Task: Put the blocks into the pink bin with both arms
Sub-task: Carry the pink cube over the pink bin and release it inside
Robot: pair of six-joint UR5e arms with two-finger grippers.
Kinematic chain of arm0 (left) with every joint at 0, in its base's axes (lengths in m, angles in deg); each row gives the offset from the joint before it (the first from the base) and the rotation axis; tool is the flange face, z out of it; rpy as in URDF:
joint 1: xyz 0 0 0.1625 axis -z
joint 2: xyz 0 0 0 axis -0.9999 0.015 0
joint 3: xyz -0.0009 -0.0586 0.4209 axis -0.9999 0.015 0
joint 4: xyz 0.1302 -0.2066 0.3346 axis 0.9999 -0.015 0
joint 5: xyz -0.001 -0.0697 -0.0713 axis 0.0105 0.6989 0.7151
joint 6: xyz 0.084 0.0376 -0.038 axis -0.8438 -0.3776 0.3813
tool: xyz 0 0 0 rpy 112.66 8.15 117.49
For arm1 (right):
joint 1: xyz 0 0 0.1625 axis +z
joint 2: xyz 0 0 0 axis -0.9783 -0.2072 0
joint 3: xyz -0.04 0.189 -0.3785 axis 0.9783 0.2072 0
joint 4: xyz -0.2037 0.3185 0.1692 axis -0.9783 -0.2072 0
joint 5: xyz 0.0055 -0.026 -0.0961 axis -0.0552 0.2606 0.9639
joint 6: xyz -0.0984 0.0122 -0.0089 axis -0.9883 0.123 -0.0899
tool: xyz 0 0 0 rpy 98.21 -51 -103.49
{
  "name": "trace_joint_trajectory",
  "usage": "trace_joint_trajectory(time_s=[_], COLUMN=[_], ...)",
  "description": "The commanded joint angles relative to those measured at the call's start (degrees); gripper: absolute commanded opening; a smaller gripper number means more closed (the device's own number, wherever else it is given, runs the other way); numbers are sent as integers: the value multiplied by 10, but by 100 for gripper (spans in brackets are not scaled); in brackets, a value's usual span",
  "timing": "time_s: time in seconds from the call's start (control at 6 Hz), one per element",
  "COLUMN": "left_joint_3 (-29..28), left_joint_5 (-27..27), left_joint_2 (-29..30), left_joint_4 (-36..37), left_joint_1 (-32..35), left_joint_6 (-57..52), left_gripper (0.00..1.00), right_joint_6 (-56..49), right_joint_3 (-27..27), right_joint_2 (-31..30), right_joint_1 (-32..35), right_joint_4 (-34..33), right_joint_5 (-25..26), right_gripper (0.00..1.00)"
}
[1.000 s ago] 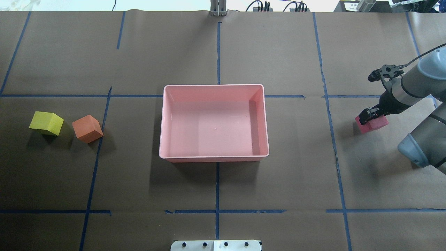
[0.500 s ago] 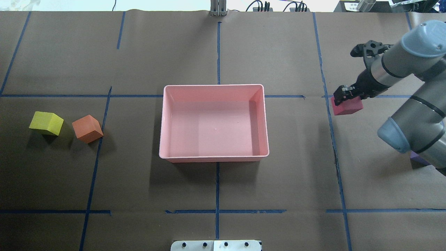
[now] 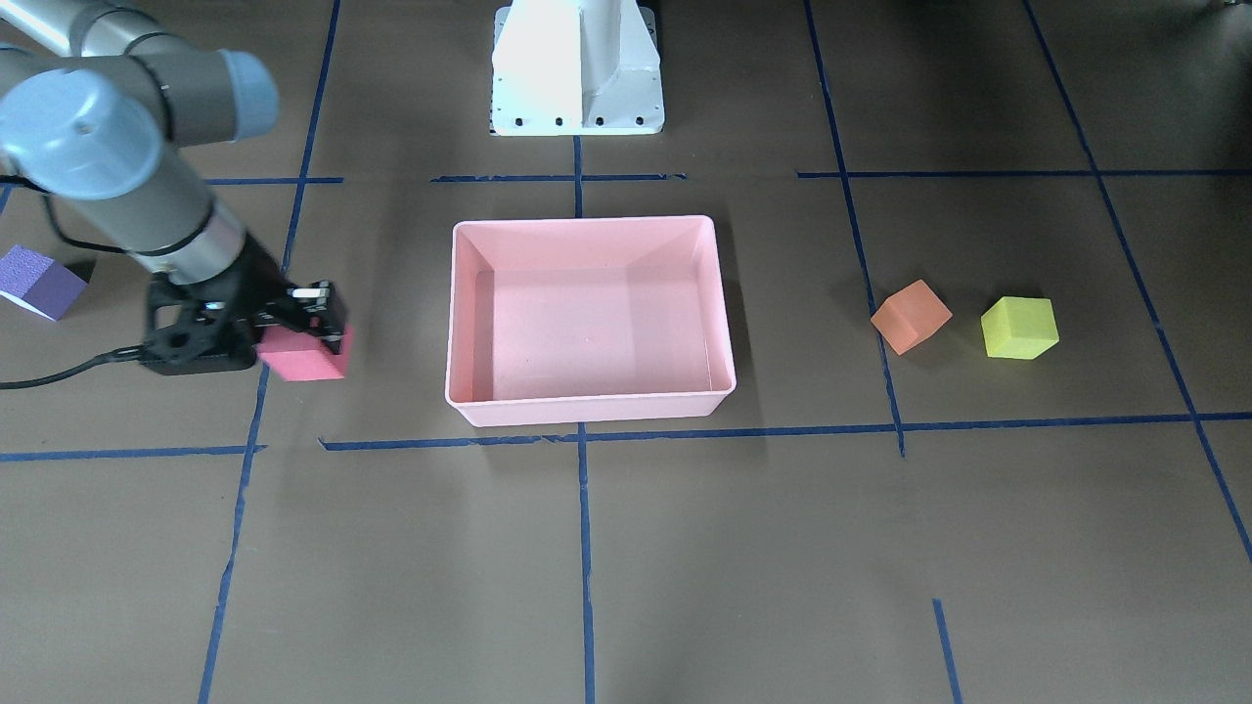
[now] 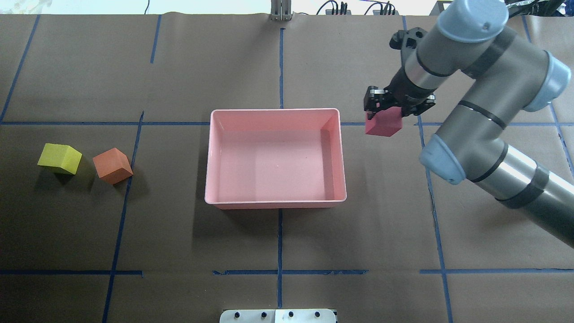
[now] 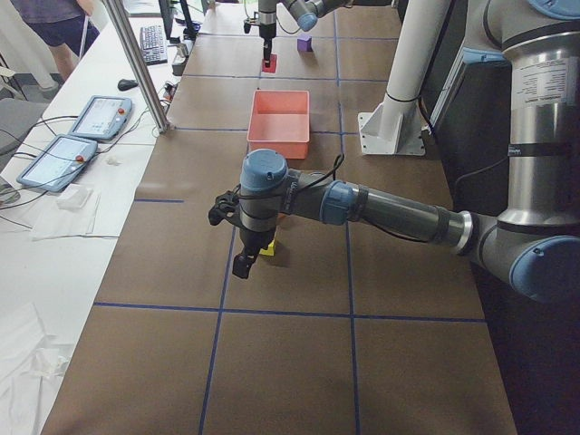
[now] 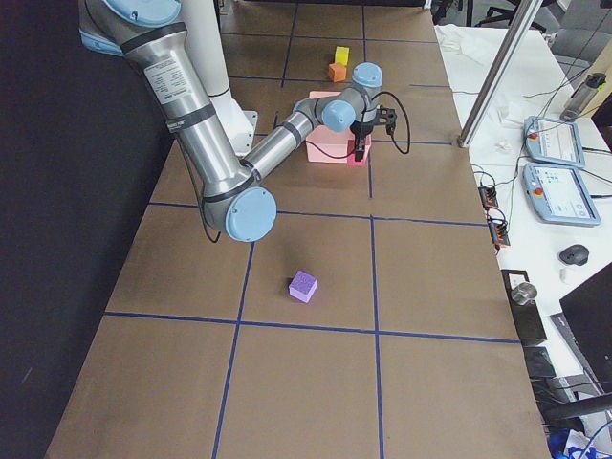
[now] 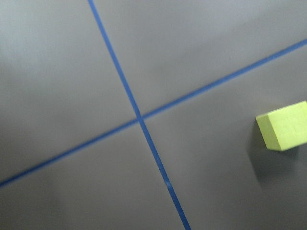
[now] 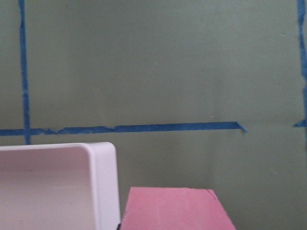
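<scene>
My right gripper [image 4: 397,107] is shut on the red block [image 4: 382,124] and holds it in the air just right of the pink bin's [image 4: 276,204] far right corner. It also shows in the front view [image 3: 293,323] with the red block [image 3: 303,357] left of the bin [image 3: 587,403]. The right wrist view shows the red block [image 8: 175,211] beside the bin's corner [image 8: 103,187]. The orange block [image 4: 112,166] and yellow block [image 4: 59,158] lie left of the bin. The purple block [image 3: 39,282] lies far right. My left gripper [image 5: 243,263] hovers near the yellow block [image 7: 284,125]; it is empty, but I cannot tell whether it is open or closed.
The bin holds no blocks. The white pedestal [image 3: 577,68] stands at the table's near edge by the robot. Blue tape lines cross the brown paper. A metal post [image 5: 136,63] and tablets [image 5: 77,136] stand on the operators' side.
My right arm has lifted the red block from the table's right side and carried it left and farther back, up to the bin's right edge. The other blocks have not moved.
</scene>
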Motion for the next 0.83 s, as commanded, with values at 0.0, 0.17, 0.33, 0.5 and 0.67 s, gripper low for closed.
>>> trace_joint_trajectory(time_s=[0.0,0.17,0.33,0.5,0.67], left_joint_3=[-4,-2,1,-4,-9], left_joint_5=[5,5,5,4,1], left_joint_2=[10,11,11,11,11], left_joint_4=[-18,-20,-22,-45,-49], left_joint_1=[-16,-22,-41,-91,-143], left_joint_6=[26,50,65,99,228], left_gripper=[100,100,100,100,100], right_joint_6=[106,151,155,154,147], right_joint_3=[4,5,5,1,1], right_joint_2=[104,135,141,142,140], right_joint_1=[-70,-118,-136,-135,-126], right_joint_4=[-66,-94,-94,-96,-98], right_joint_5=[57,109,137,136,125], right_gripper=[28,67,100,100,100])
